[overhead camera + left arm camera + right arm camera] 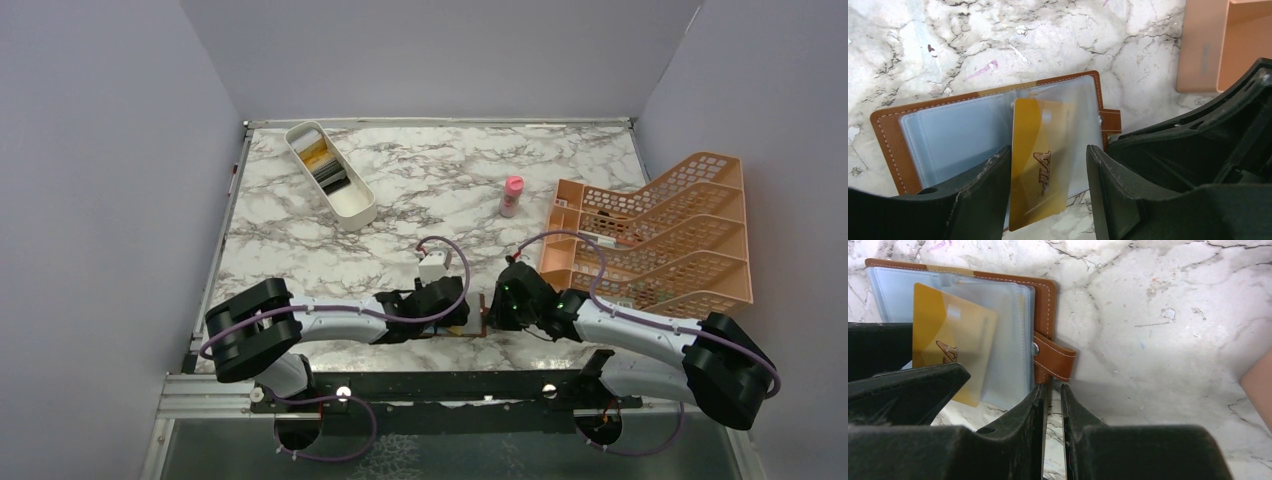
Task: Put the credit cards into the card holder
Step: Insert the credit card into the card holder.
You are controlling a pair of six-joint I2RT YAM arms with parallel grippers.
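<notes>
The card holder [893, 145], a brown wallet, lies open on the marble, its clear blue-grey sleeves facing up. It also shows in the right wrist view [1045, 295] and in the top view [480, 322]. A gold credit card [1040, 170] marked VIP sits partly inside a sleeve. My left gripper [1048, 167] is open, its fingers either side of that card. My right gripper [1054, 386] is closed to a narrow gap, its tips on the wallet's clasp strap [1055, 357]. More gold [316, 157] and dark cards [333, 178] lie in the white tray.
The white oblong tray [355, 205] stands at the back left. A pink bottle [512, 196] stands mid-table. The orange lattice rack [665, 235] fills the right side, close behind my right arm. Both grippers [478, 312] meet near the table's front edge.
</notes>
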